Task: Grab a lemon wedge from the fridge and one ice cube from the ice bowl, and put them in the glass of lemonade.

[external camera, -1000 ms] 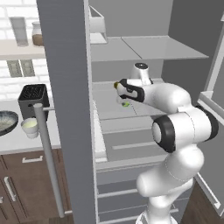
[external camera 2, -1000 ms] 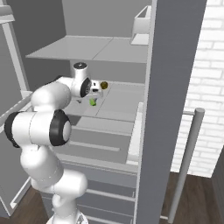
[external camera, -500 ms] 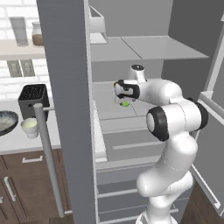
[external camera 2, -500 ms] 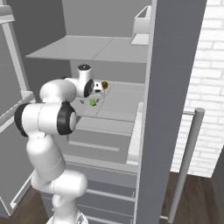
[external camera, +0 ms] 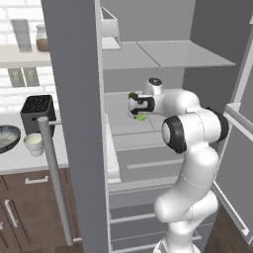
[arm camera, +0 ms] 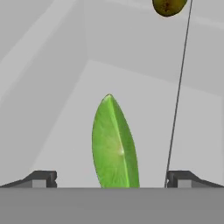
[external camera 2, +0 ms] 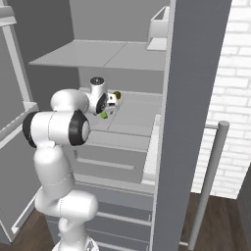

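My claw [arm camera: 111,178] stood wide open inside the fridge [external camera: 74,99], its two dark tips spread far apart with the wedge [arm camera: 114,144] between them, neither tip touching it. The wedge stood on edge on the grey shelf [arm camera: 65,131], bright green with a pale line down its middle, narrowing to a point at the top. From the left base view the wedge [external camera: 141,117] showed as a small green spot just under my claw [external camera: 134,105], on the fridge's middle shelf [external camera: 123,123]; from the right base view it [external camera 2: 104,115] lay just below my claw [external camera 2: 112,100]. A small round brownish-yellow fruit [arm camera: 169,6] sat farther back on the same shelf, well apart from the wedge. Both fridge doors stood open, the left door [external camera: 74,99] blocking much of the left view, its silver handle [external camera: 54,183] running down beside it. Beyond that door, on the tabletop [external camera: 15,160], stood the glass [external camera: 33,144] with its pale liquid, just in front of a black toaster [external camera: 37,109], and the bowl [external camera: 7,138] sat beside the glass at the picture's edge.
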You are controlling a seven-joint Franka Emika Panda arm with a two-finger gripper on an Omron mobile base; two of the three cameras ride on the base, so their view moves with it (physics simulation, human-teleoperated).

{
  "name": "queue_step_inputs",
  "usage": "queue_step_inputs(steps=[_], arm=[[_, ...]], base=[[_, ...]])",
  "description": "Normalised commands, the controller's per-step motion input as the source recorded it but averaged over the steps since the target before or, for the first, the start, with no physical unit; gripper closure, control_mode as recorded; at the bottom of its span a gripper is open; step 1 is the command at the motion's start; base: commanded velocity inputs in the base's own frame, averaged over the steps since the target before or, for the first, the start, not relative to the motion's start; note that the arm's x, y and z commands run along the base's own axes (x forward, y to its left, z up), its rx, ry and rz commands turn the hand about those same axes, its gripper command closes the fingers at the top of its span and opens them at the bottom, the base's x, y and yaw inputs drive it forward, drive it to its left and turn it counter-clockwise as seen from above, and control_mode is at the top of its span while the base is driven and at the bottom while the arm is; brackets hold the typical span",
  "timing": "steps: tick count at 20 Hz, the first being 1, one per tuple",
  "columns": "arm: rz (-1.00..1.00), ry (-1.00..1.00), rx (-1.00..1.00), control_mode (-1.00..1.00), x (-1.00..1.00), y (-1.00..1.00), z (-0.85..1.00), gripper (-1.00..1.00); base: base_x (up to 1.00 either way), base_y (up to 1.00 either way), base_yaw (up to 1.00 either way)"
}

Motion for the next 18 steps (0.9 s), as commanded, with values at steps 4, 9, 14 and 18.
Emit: queue_step_inputs(steps=[4, 9, 14, 18], arm=[[0.00, 0.00, 0.00, -1.00, 0.51, 0.01, 0.00, -1.00], [0.00, 0.03, 0.00, -1.00, 0.14, 0.01, 0.00, -1.00], [0.00, 0.00, 0.00, -1.00, -0.14, 0.00, -0.10, -1.00], [0.01, -0.01, 0.00, -1.00, -0.04, 0.00, -0.18, -1.00]], base=[[0.00, 0.00, 0.00], [0.00, 0.00, 0.00], [0.00, 0.00, 0.00], [0.00, 0.00, 0.00]])
